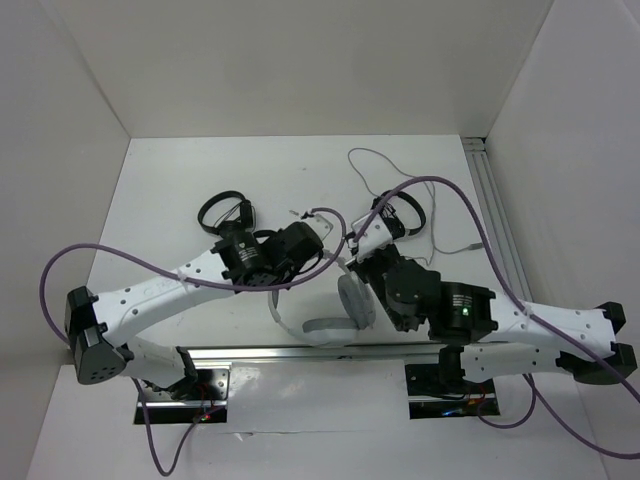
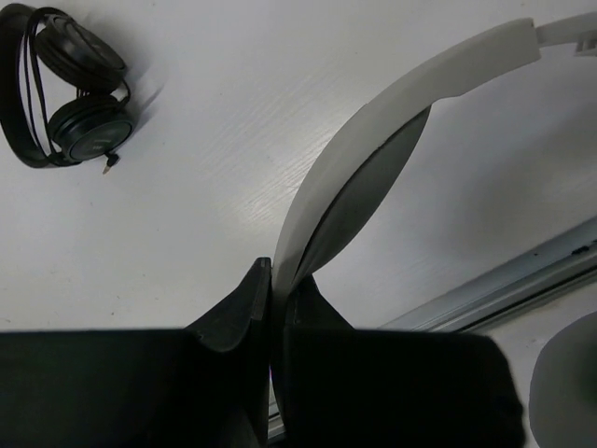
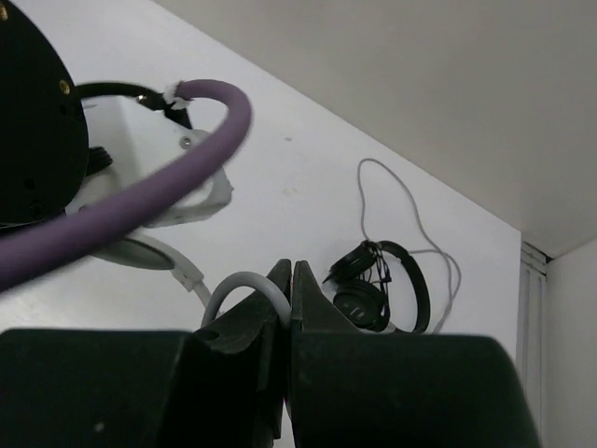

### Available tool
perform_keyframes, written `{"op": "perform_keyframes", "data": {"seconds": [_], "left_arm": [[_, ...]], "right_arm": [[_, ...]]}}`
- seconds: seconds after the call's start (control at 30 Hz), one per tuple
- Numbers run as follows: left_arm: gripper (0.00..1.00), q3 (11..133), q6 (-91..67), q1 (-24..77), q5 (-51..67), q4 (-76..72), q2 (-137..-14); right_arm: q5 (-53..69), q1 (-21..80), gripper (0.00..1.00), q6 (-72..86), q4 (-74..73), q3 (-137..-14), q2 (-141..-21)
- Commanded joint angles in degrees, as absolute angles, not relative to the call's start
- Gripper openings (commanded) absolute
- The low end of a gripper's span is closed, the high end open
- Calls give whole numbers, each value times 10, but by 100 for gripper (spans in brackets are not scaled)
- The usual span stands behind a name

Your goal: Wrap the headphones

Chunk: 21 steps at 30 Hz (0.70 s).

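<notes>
The grey-white headphones point(image 1: 355, 300) are held up over the table's front, between the two arms. My left gripper point(image 1: 322, 240) is shut on their wide headband point(image 2: 392, 121), which arches up and to the right from the jaws in the left wrist view point(image 2: 278, 275). One padded ear cup point(image 2: 569, 383) shows at the lower right. My right gripper point(image 1: 362, 250) is shut on a loop of the grey cable point(image 3: 233, 282), which curves out to the left of the closed jaws point(image 3: 291, 271). A white part of the headphones point(image 3: 154, 254) lies beyond it.
Two small black headphones lie further back, one at the left point(image 1: 225, 212) and one at the right point(image 1: 402, 212). A thin grey cable point(image 1: 385, 160) loops toward the right rail point(image 1: 495, 215). A metal rail point(image 1: 300, 352) runs along the front. White walls stand on three sides.
</notes>
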State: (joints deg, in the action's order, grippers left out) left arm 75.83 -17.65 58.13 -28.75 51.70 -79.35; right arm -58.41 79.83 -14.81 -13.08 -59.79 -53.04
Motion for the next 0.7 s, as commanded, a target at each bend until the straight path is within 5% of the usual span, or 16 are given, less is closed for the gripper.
{"op": "perform_keyframes", "data": {"seconds": [0.0,0.67], "left_arm": [[0,760,-136,604,-249,487,-773],[0,736,-81,635,-140,435,-647]], "right_arm": [[-520,770,3,-134,-145,-634,-541],[-292,600,3,-86,-176,-657,-581]]}}
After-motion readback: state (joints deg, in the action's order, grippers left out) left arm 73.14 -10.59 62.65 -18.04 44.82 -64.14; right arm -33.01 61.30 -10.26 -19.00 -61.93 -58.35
